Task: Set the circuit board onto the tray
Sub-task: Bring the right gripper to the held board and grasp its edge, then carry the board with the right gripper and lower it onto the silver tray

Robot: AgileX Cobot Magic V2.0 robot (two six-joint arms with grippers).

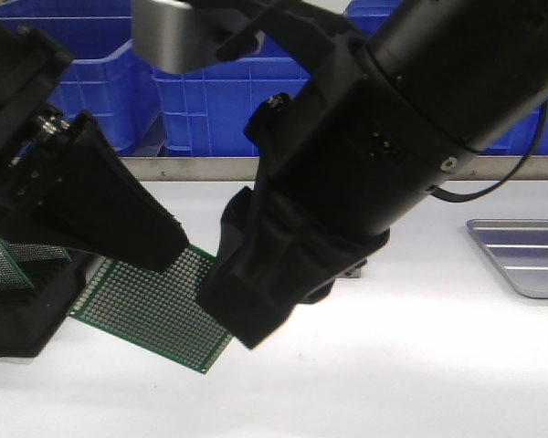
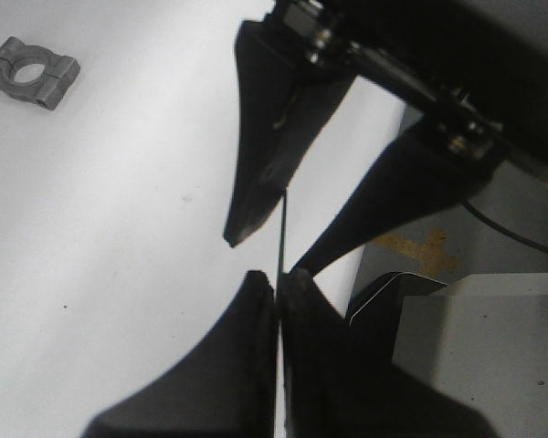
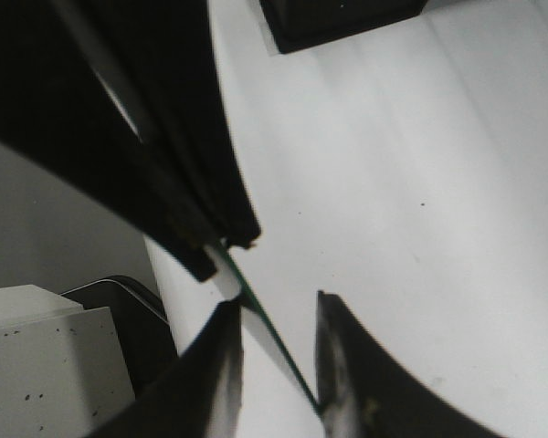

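The circuit board (image 1: 155, 306) is a green perforated square held tilted just above the white table. My left gripper (image 1: 169, 251) is shut on its upper left edge; in the left wrist view (image 2: 277, 278) the board shows edge-on as a thin dark line (image 2: 281, 228) pinched between the fingers. My right gripper (image 1: 247, 315) is at the board's right edge, open, with the board's thin green edge (image 3: 269, 328) running slantwise between its fingers (image 3: 276, 306). The silver-grey ribbed tray (image 1: 525, 255) lies at the far right of the table, apart from both grippers.
A black slotted rack (image 1: 18, 310) holding another green board stands at the left edge. Blue plastic bins (image 1: 201, 100) line the back behind a metal rail. A small grey metal clamp block (image 2: 29, 71) lies on the table.
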